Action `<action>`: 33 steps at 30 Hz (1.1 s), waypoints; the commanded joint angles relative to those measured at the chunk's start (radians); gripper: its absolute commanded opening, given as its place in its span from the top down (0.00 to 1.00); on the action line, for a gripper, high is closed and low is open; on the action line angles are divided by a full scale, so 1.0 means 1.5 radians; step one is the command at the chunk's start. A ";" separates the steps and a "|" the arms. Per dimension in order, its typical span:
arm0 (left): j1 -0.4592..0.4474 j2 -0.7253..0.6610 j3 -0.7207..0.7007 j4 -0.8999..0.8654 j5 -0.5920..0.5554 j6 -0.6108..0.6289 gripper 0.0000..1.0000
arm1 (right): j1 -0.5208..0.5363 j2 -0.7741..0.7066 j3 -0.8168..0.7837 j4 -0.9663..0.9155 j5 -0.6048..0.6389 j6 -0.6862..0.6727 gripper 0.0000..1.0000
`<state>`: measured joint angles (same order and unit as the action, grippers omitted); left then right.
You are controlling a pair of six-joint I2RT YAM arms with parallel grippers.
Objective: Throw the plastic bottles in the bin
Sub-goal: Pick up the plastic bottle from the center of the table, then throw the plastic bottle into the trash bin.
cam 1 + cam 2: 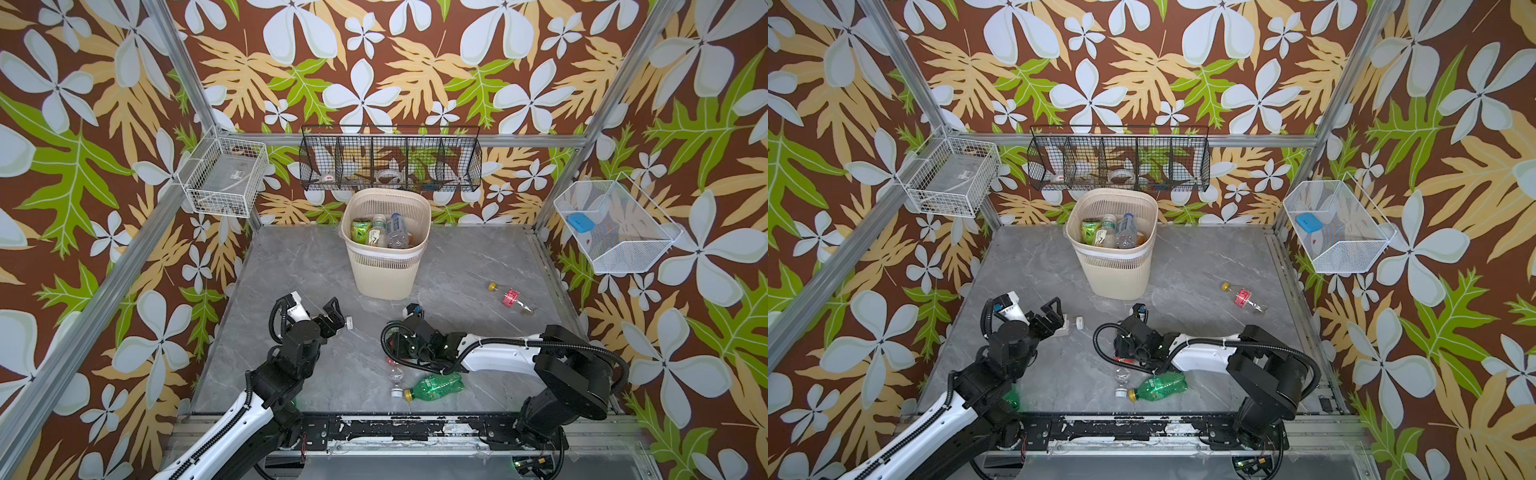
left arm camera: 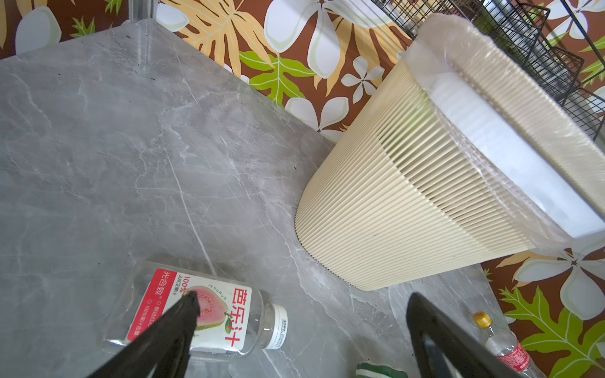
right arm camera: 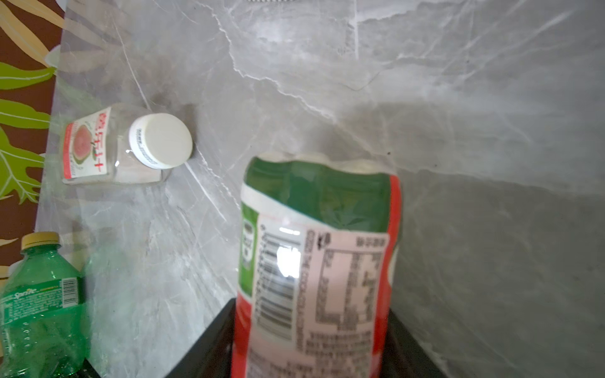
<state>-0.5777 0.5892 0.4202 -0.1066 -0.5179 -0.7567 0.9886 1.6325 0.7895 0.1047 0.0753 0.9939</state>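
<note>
Grey marble-look tabletop, floral wallpaper on all 3 walls, alu frame posts. Black wire basket on back wall, 5 compartments, white tape roll in middle one. White wire basket on left wall. White mesh basket on right wall w/ blue obj inside.

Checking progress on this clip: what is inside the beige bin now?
Both top views show the bin holding a green-labelled bottle, a white-labelled bottle and a clear bottle. Whatever lies beneath them is covered.
</note>
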 commanded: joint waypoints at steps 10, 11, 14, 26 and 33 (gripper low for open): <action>0.002 0.010 -0.004 0.008 -0.008 -0.006 0.00 | -0.048 -0.113 -0.018 0.001 0.049 -0.032 0.49; 0.002 0.012 -0.004 0.010 -0.007 -0.007 0.00 | -0.057 -0.133 -0.025 -0.008 0.056 -0.040 0.49; 0.002 0.020 -0.004 0.016 -0.007 -0.007 0.00 | -0.090 -0.196 -0.035 -0.054 0.077 -0.074 0.49; 0.004 0.047 -0.007 0.037 -0.008 -0.008 0.00 | -0.191 -0.370 0.106 -0.229 0.198 -0.340 0.50; 0.012 0.048 -0.010 0.033 -0.009 -0.008 0.00 | -0.191 -0.299 0.313 -0.248 0.203 -0.534 0.51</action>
<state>-0.5644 0.6621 0.4091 -0.0738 -0.5190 -0.7635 0.7013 1.1549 1.1770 -0.2554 0.3626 0.3649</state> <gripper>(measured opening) 0.999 0.498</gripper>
